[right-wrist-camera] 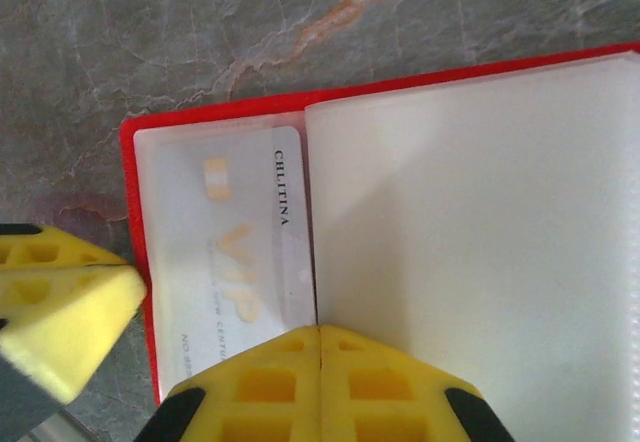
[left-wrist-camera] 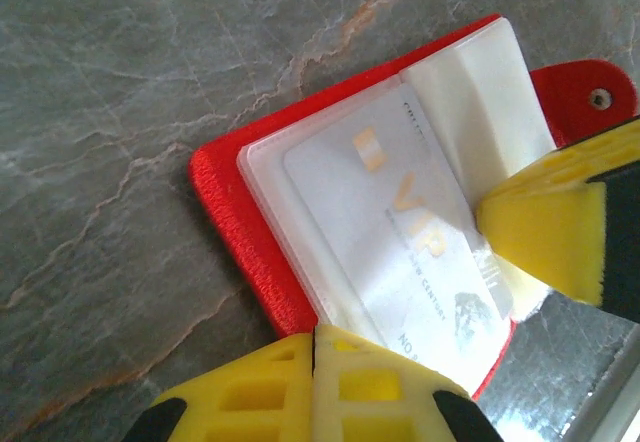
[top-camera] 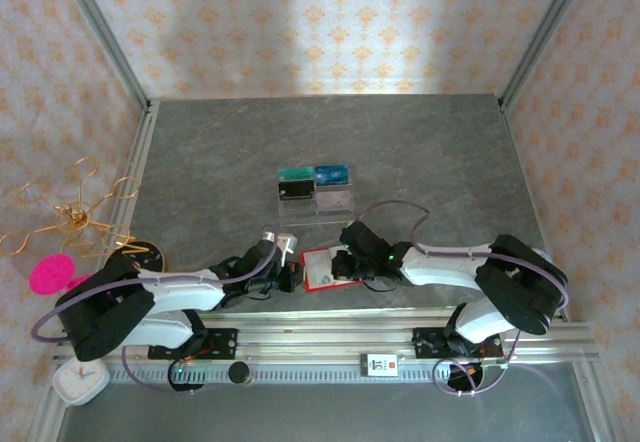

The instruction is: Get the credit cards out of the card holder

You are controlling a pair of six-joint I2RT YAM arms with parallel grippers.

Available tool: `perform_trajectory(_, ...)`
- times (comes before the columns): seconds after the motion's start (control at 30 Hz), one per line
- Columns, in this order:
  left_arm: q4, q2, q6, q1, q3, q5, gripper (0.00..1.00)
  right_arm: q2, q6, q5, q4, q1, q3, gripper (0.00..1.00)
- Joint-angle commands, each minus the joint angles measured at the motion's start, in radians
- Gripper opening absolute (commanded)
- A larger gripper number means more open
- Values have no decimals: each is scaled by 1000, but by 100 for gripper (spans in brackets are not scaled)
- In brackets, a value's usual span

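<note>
I see red card holder [top-camera: 322, 268] open on worktop [top-camera: 420, 152], lower centre of top view. Pale card [left-wrist-camera: 390, 212] inside clear pocket [left-wrist-camera: 268, 177]. Left end effector [left-wrist-camera: 315, 357] closed, pads [left-wrist-camera: 260, 387] meeting at holder's edge. Right end effector [right-wrist-camera: 318, 347] closed at pocket seam; I cannot tell if either pinches anything.

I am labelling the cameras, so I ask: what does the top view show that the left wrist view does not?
Top view: a clear tray holding a teal card and a blue card. Left wrist view: gold VIP lettering on the pale card, and a red snap tab. Both: the red holder lying open on the grey table.
</note>
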Motion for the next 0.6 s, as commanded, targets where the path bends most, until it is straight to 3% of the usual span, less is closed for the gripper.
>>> perform_trajectory(0.0,-71,-39,32,-9,32,-8,6,-22,14,55,-41,0,-16,0)
perform_trajectory(0.23,-16,78,34,-9,68,24,6,-58,15,61,-58,1,-11,0)
perform_trajectory(0.4,-92,-37,27,-11,66,-31,6,-62,-3,50,-62,0,-8,0)
perform_trajectory(0.57,-104,-82,30,-12,75,-7,3,-74,-30,69,-67,0,5,5)
